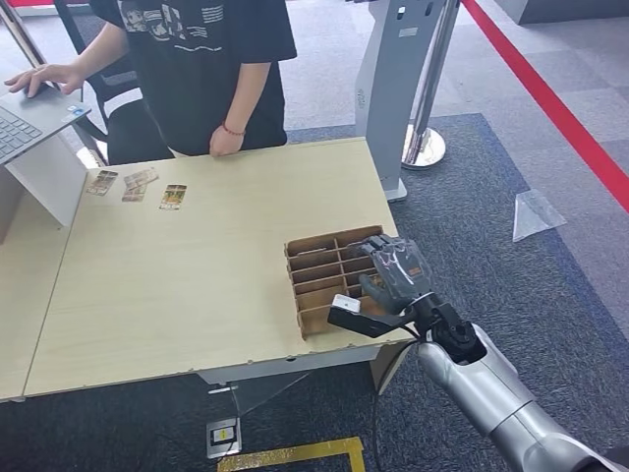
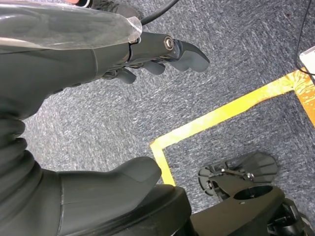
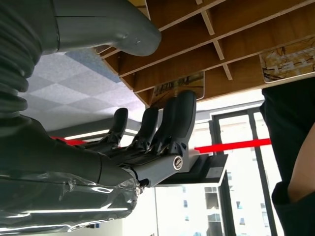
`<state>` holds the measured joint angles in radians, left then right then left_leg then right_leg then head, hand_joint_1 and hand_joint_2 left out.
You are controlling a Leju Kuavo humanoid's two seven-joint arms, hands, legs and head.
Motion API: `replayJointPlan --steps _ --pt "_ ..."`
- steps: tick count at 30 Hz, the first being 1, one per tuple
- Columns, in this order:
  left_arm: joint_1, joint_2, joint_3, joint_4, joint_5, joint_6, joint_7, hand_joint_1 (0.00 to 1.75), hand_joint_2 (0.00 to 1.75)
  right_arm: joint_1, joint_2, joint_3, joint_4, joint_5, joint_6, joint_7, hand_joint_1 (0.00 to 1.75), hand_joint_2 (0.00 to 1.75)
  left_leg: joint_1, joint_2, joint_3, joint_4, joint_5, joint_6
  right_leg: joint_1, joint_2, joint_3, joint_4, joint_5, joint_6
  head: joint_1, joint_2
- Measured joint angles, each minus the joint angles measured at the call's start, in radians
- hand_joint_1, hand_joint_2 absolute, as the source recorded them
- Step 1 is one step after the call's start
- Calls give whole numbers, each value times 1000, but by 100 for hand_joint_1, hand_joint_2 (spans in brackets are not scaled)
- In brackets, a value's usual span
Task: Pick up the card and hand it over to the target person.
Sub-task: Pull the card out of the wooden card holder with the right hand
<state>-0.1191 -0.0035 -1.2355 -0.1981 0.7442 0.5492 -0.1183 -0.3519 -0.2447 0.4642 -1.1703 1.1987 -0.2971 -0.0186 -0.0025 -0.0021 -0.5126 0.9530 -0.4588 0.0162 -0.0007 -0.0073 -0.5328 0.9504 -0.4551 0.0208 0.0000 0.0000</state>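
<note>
Four picture cards [image 1: 172, 197] at tabletop [image 1: 186, 285] 11 o'clock, small, rectangular; right hand [image 1: 393, 270] fingers spread over divider box [image 1: 326, 275], left hand [image 2: 111, 59] empty.

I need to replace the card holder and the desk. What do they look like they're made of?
The divided tray looks like plain brown cardboard, matte, with thin slotted dividers and raw edges. The table seems a pale wood-grain laminate, smooth and slightly glossy; solid wood can't be ruled out.

Right hand [image 1: 391, 278] extended — fingers apart
</note>
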Motion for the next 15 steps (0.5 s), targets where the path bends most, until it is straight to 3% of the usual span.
replayJointPlan --steps 8,15 --pt "1 1 2 0 3 2 1 0 175 -6 2 0 39 -4 -2 -3 82 175 0 0 0 -1 1 -1 0 1 0 -1 1 0 0 0" --pt "0 0 3 -1 4 2 0 0 175 0 -7 -5 46 -5 -1 -3 96 175 0 0 0 -1 0 0 0 0 0 -1 0 0 0 0"
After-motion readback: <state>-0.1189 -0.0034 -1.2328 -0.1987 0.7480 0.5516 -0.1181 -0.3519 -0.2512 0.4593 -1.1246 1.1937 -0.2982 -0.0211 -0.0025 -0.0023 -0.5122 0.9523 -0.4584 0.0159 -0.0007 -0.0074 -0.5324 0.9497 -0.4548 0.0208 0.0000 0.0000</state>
